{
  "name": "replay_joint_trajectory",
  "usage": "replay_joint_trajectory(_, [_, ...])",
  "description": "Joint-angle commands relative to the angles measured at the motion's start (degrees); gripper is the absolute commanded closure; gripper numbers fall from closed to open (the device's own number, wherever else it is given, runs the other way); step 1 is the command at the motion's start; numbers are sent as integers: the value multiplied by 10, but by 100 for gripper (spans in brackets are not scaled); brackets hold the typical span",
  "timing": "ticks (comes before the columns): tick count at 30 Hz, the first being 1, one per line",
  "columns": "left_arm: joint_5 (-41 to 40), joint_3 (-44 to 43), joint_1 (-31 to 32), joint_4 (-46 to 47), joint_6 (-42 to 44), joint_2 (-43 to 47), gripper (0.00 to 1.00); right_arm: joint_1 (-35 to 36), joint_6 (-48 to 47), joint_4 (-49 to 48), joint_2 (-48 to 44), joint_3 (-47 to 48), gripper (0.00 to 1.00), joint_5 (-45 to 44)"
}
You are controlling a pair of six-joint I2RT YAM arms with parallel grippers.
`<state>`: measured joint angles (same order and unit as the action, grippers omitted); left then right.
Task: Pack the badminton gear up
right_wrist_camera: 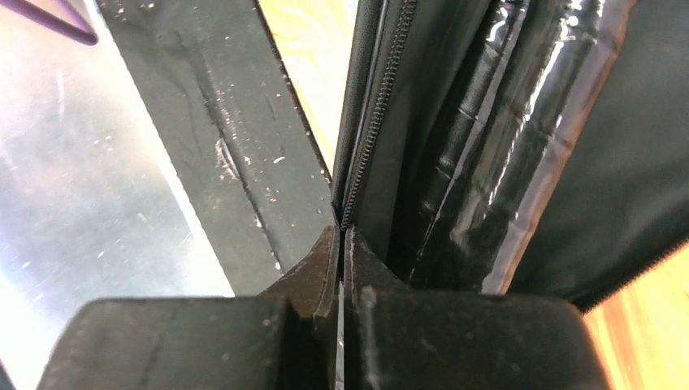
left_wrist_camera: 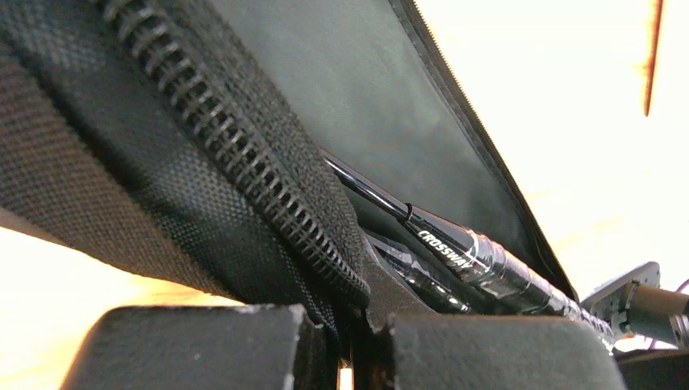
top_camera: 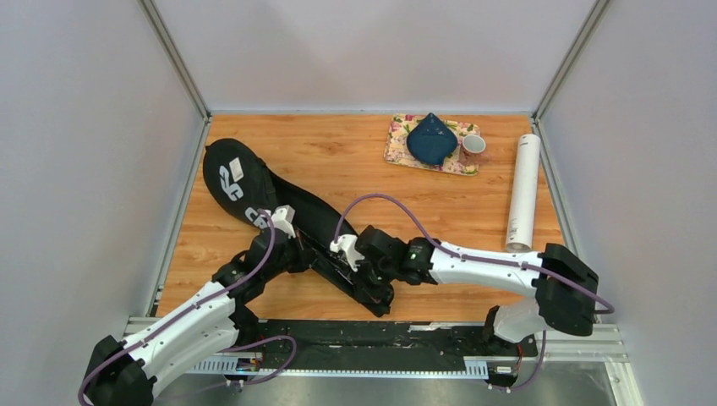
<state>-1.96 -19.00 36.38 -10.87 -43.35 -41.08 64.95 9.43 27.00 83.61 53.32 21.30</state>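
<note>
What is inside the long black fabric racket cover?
Two black racket handles wrapped in glossy film, one printed CROSSWAY, show through the open zip. The black fabric cover hides their heads.

Black racket cover (top_camera: 221, 161) with white lettering; white tube (top_camera: 522, 193); floral tray (top_camera: 396, 150) holding dark blue cloth (top_camera: 431, 139); orange wood-grain table (top_camera: 338, 161).

— Where does the overhead camera sit?
— High behind the arms, looking down and forward over the whole table (top_camera: 338, 161) from far off.
— And the wrist cameras?
— The left looks past the left gripper (left_wrist_camera: 351, 329), pressed close to the racket cover (left_wrist_camera: 203, 146) and facing along its zip. The right looks past the right gripper (right_wrist_camera: 340, 260), equally close, at the cover's narrow end.
— What do they share?
— All three see the cover. Both wrists see the racket handles (right_wrist_camera: 504, 162).
</note>
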Motion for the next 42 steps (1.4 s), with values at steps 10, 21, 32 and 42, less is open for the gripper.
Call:
replay_joint_trajectory(10, [-155, 31, -10, 186, -86, 24, 100, 185, 208, 78, -30, 0, 100, -463])
replay_joint_trajectory(21, [-126, 52, -18, 251, -83, 32, 100, 231, 264, 155, -86, -20, 100, -636])
replay_joint_trajectory(32, [-60, 203, -18, 336, -61, 99, 100, 157, 180, -89, -91, -128, 74, -300])
replay_joint_trajectory(42, [-60, 166, -18, 262, -38, 116, 100, 109, 132, 12, -172, 2, 42, -232])
